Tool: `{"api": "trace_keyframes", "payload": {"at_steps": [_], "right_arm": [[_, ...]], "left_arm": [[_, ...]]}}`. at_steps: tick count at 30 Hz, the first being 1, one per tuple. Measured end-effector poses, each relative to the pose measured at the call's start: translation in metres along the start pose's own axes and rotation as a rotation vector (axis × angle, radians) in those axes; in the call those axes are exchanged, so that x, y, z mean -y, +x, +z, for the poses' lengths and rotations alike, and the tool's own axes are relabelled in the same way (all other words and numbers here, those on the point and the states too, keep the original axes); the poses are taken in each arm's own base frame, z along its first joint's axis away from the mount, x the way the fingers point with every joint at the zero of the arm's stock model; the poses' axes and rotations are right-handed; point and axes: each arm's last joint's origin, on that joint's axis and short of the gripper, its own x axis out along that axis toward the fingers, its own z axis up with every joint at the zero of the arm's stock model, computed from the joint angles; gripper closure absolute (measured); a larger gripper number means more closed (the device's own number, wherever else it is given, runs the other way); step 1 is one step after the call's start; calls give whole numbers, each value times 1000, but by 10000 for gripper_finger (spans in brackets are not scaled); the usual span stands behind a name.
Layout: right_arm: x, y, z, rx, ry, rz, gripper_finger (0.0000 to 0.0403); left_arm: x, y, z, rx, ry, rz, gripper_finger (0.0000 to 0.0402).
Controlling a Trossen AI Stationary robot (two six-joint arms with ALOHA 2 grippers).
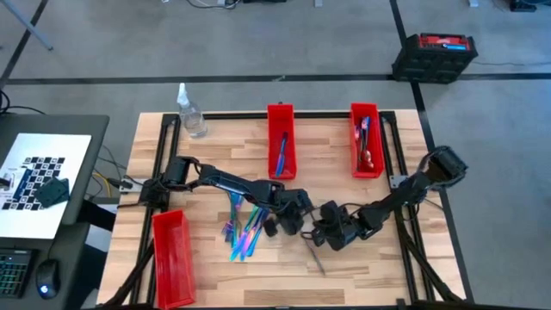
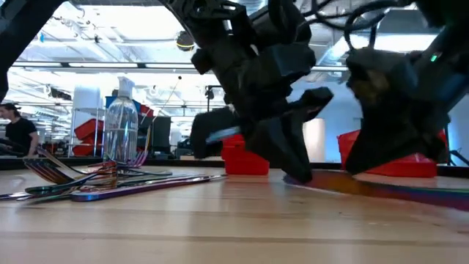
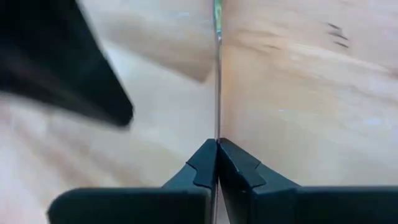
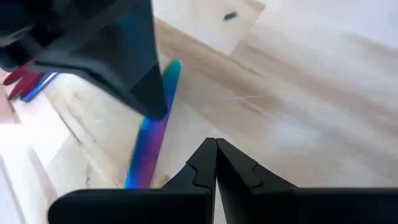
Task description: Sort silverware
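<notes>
left tool (image 3: 217, 144) clenched on a thin utensil (image 3: 217, 74) at bench (image 1: 344, 258) level, right tool (image 4: 216, 144) clenched empty just beside it.

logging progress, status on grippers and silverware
Left gripper shut on knife. Right gripper shut, empty, alongside. Silverware pile still unsorted.

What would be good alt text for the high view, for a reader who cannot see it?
Seen from above, the left gripper and right gripper meet low over a wooden table, beside a loose pile of iridescent silverware. Three red bins stand on the table, two at the far edge holding cutlery.
</notes>
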Motion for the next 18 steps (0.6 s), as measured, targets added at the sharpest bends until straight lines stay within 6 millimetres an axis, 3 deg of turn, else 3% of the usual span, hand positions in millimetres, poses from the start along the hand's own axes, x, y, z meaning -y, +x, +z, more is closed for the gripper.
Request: {"api": "trace_keyframes", "payload": {"at_steps": [10,18], "right_arm": [[9,-56,9,103,-41,-36,403],[17,-70,14,117,-84,-73,403]], "left_arm": [[-12,-61,23,2,-466,126,401],[-18,-123,38,-14,-590,315,401]]}}
